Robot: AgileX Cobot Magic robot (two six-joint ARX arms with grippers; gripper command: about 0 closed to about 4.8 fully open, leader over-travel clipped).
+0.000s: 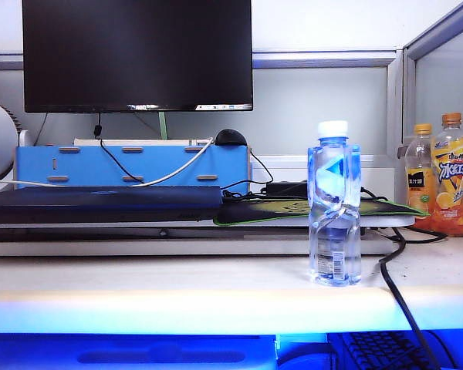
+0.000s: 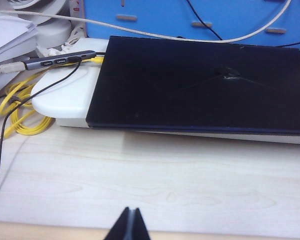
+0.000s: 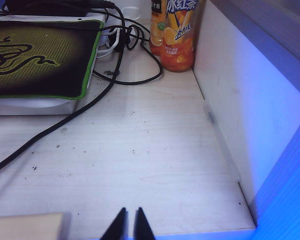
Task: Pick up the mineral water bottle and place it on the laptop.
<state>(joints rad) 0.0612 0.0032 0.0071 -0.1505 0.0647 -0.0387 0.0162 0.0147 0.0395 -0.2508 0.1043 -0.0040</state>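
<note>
The mineral water bottle [image 1: 335, 208], clear with a white cap and a blue triangle label, stands upright near the desk's front edge, right of centre. The laptop [image 1: 100, 204] is a flat dark slab lying closed on a white riser at the left. In the left wrist view the laptop [image 2: 200, 85] fills the far side, and my left gripper [image 2: 130, 212] sits shut and empty over bare desk in front of it. My right gripper [image 3: 130, 212] hovers over the desk's right corner, its tips almost touching, holding nothing. Neither wrist view shows the bottle, and neither gripper appears in the exterior view.
A green-edged mouse pad [image 3: 35, 57] lies on the riser [image 2: 65, 95]. Orange-drink bottles [image 1: 451, 177] stand at the back right by the partition wall [image 3: 240, 90]. A black cable [image 1: 401, 293] crosses the desk. Behind are a monitor [image 1: 136, 54] and a blue box [image 1: 131, 166]. Yellow cable [image 2: 20, 120] coils beside the laptop.
</note>
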